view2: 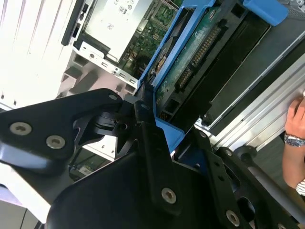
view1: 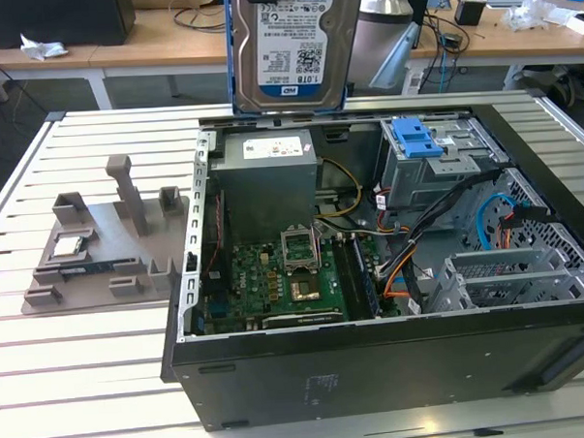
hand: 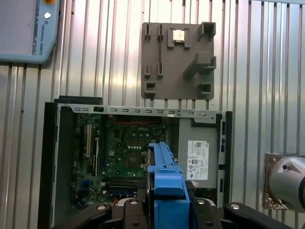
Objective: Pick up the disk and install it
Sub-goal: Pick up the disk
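One wide slatted metal counter (view1: 86, 383) carries everything. Most of it is taken up by a black computer case (view1: 377, 380) lying on its side with the panel off, so its insides face upward and an arm can reach in from above. Beside it, at the exterior view's left, sits a grey moulded fixture (view1: 109, 256) with posts and pockets, which I take to be there to keep loose parts in known spots.

Inside the case the grey power supply (view1: 268, 176) fills the far corner and the green motherboard (view1: 275, 278) lies in front of it. Towards the exterior view's right stands the metal drive cage (view1: 435, 164) with its blue latch, which looks to me like the place the drive is meant for.

The disk (view1: 289, 44) is not in it yet. It hangs upright in the air, well above the power supply and clear of the case, label towards the exterior camera. The pincer (hand: 167, 198) is closed on one end of its blue carrier, a black finger pressing each side. Gripping the frame, I judge, leaves the drive's body free and its far end pointing down at the case.

A person's hand (view2: 295, 143) shows just beyond the counter's edge in the second wrist view. Smallest of all, a square chip (view1: 65, 246) lies in a pocket of the fixture.
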You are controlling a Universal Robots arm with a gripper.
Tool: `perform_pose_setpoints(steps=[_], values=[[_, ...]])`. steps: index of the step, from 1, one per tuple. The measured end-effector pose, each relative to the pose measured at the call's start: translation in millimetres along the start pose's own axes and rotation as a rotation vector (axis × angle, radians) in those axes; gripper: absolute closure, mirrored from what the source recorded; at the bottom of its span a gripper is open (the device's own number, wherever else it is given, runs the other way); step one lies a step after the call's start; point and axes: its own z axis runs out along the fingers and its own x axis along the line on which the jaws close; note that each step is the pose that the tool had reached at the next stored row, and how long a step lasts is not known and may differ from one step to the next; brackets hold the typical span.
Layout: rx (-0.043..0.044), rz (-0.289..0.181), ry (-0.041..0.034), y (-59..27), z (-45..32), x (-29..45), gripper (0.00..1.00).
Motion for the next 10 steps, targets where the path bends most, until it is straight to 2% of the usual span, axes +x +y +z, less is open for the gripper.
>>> perform_pose_setpoints(steps=[10], values=[[0.0000, 0.000, 0.0000, -3.7, 0.8, 11.9, 0.63]])
